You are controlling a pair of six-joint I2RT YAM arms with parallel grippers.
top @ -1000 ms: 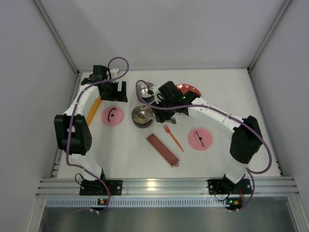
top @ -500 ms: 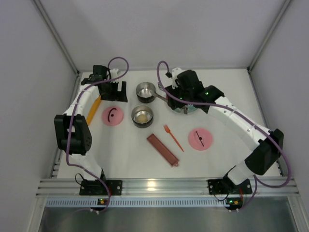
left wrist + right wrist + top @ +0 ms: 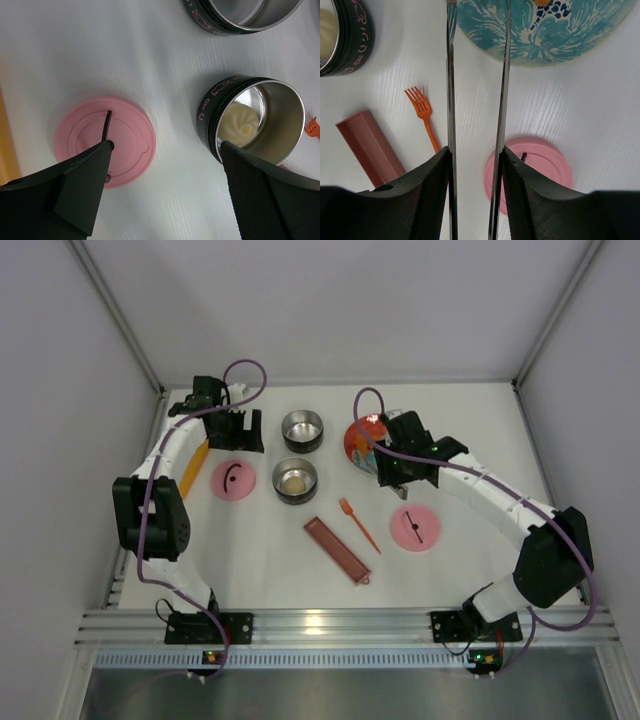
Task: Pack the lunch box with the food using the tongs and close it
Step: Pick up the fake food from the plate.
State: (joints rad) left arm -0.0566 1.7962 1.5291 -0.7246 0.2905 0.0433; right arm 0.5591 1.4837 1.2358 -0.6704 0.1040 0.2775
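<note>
Pink lid [image 3: 127,145], steel tin [image 3: 207,112] with black pink-doodled band, orange fork [image 3: 426,121], dark-red tray [image 3: 367,147], teal floral plate [image 3: 560,35], silver tongs [image 3: 451,100]

- A far tin [image 3: 302,429] and a near tin [image 3: 277,482] stand mid-table; the near one holds a pale ball [image 3: 294,482].
- One pink lid [image 3: 233,480] lies left of the near tin, and another lid [image 3: 415,528] lies to the right.
- An orange fork [image 3: 358,524] lies beside a dark-red tray [image 3: 337,550].
- The right arm [image 3: 470,485] covers part of the plate [image 3: 358,438].

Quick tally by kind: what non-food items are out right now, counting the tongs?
Round stainless-steel tins: 2
Round pink lids: 2
Thin silver metal tongs: 1
Orange plastic fork: 1
Long dark-red tray: 1
Red-and-blue patterned plate: 1
Flat orange bar: 1
Total: 9
</note>
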